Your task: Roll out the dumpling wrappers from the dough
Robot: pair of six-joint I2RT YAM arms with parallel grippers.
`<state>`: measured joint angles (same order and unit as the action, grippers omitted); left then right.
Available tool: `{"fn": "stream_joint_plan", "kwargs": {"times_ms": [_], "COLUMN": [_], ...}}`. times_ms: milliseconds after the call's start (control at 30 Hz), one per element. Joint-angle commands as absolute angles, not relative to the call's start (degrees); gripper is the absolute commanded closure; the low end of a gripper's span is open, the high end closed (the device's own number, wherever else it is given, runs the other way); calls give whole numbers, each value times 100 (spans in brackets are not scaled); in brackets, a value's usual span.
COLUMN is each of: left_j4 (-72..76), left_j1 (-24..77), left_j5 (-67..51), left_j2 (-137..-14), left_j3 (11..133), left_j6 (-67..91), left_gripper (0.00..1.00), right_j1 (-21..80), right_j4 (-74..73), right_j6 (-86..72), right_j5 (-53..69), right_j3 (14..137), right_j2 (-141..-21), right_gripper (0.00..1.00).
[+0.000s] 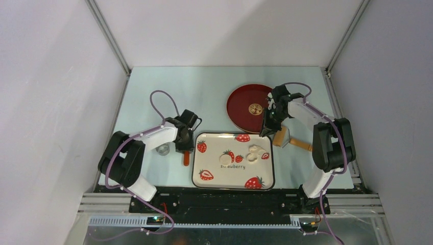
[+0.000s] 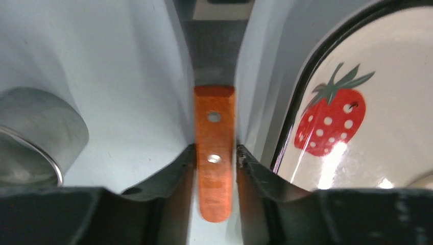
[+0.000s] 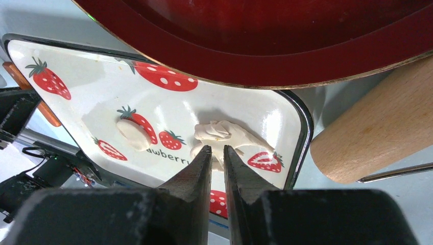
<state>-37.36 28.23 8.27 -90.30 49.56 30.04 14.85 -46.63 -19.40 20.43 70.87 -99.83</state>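
Dough (image 3: 227, 133) lies as an irregular cream-white lump on the right part of the strawberry-patterned plate (image 3: 92, 97), near the plate's far right corner. One round dumpling wrapper (image 3: 133, 133) lies flat near the plate's middle, well apart from the lump and beside a printed strawberry. Right gripper (image 3: 214, 149) is above the plate's far right corner, its tips in line with the near edge of the lump. Its jaws are barely apart and hold nothing; contact with the dough cannot be told. Red tray (image 3: 255, 56) sits on the surface (image 1: 204, 92) just beyond the plate, and the wooden roller (image 3: 378, 127) lies to the plate's right. Left gripper (image 1: 185, 146) is low at the plate's left edge, jaws partly open and astride an orange-brown handle (image 2: 214, 138) with two rivets. Whether they press on the handle or merely flank it cannot be told. Steel ring cutter (image 2: 35, 132) stands on the surface just left of that gripper.
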Motion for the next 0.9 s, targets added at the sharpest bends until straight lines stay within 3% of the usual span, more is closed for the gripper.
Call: {"fn": "stream_joint_plan", "kwargs": {"times_ms": [0,167,467,867], "left_j4": [-3340,-3332,-3533,-4290], "left_j1": [2617,2611,2632,2950], "left_j5": [1166,1196,1254,1046], "left_j2": [-9357,-9269,-7863,-6301], "left_j3": [4603,4516,4382,4386], "left_j6": [2972,2952,3040,2952], "left_gripper": [68,99,100,100], "right_j1": [1472,1561,1620,1324], "right_j4": [-4704,-4655,-4486,-4210], "right_j6": [-1887,-1940,-2013,-2113], "right_j5": [2071,2091,2095,2397], "right_j3": [7093,7082,6777,6007], "right_j2": [-9721,-9623,-9168,-8403], "right_gripper": [80,66,35,20]}}
